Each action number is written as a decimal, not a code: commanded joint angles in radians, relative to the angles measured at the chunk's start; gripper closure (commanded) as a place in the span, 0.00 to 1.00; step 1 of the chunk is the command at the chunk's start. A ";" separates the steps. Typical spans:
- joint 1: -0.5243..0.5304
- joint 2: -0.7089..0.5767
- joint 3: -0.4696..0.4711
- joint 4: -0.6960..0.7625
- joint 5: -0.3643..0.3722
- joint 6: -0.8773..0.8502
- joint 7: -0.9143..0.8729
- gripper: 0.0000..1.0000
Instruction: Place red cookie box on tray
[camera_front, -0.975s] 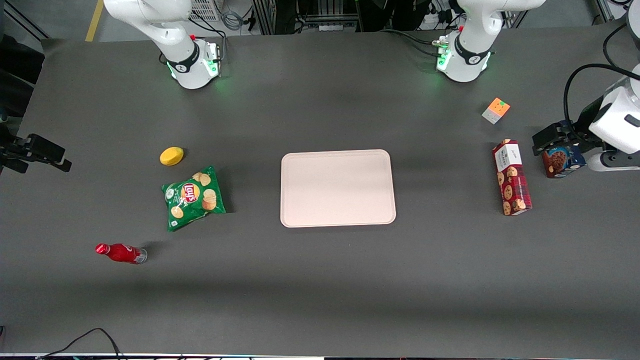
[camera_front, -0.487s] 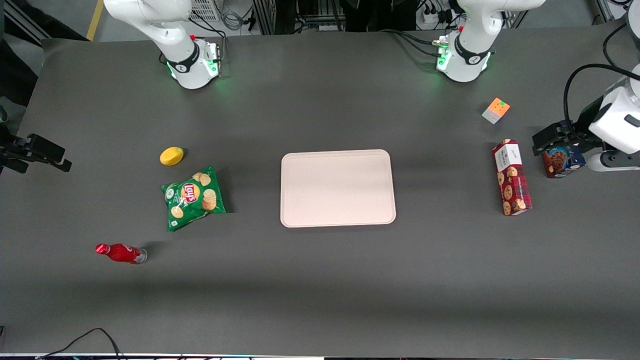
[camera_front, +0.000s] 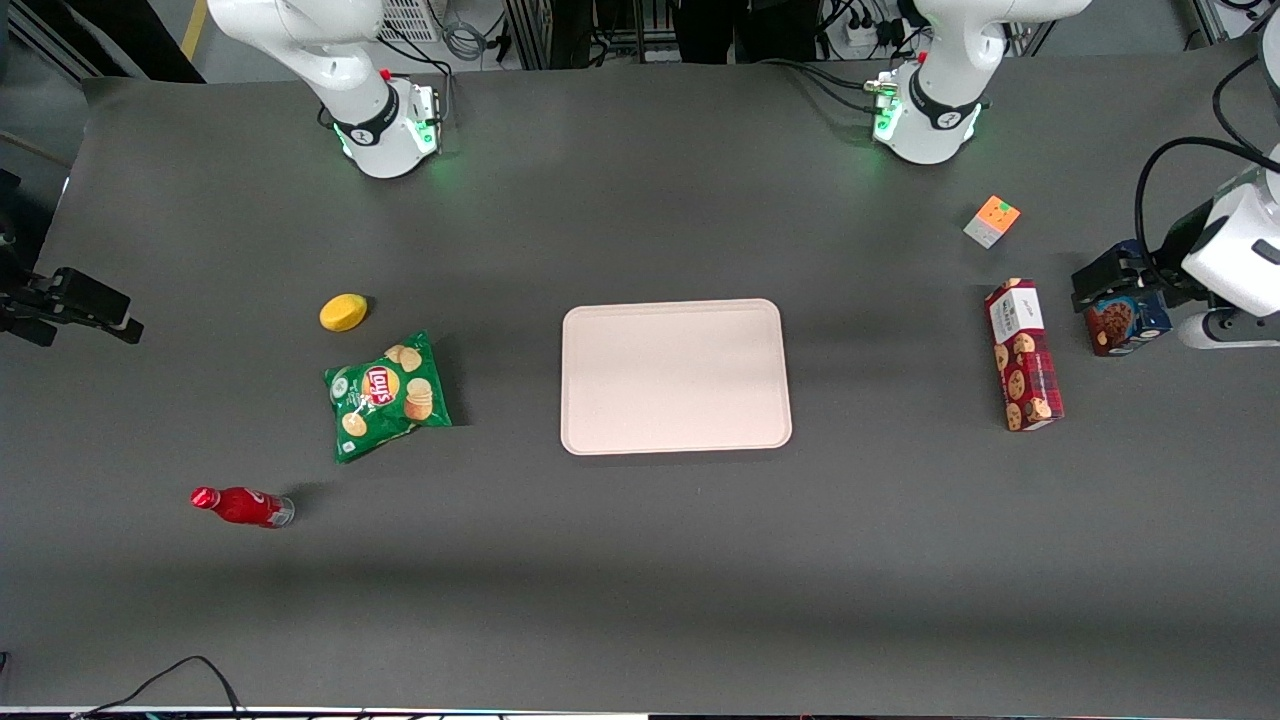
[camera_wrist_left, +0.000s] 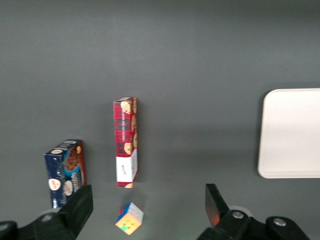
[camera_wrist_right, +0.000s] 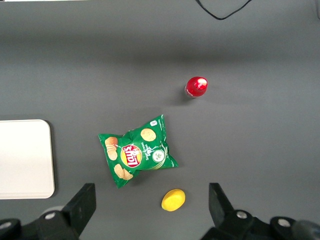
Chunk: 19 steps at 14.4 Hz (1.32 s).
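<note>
**Mia:** Is the red cookie box (camera_front: 1023, 355) on the tray (camera_front: 676, 376) yet?

**Tom:** No. The box lies flat on the table (camera_front: 640, 560), toward the working arm's end. It is well apart from the tray. The tray sits in the middle of the table with nothing on it.

**Mia:** Where is the robot's gripper (camera_wrist_left: 148, 210)?

**Tom:** It hangs high above the table, out near the working arm's end. It is above the blue cookie box (camera_front: 1124, 318), not the red one. From the wrist camera its two fingers stand wide apart, and nothing is between them.

**Mia:** So it has not grabbed the box?

**Tom:** It holds nothing. The red box lies alone, with its white label end (camera_wrist_left: 125, 169) near a little colored cube (camera_wrist_left: 129, 218). The blue box is just beside it, but they do not touch.

**Mia:** Then how much is done?

**Tom:** Almost nothing, it looks like. The arm has yet to go over the red box, come down, close on it, lift it, carry it to the tray and set it down.

**Mia:** Could it pick the wrong box?

**Tom:** Maybe. The blue one is close by, so the arm needs to aim with care.
</note>
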 joint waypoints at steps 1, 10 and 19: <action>0.024 0.012 0.026 -0.044 0.032 0.025 0.080 0.00; 0.025 -0.032 0.114 -0.514 0.022 0.549 0.157 0.00; 0.070 0.141 0.134 -0.693 0.016 0.988 0.374 0.00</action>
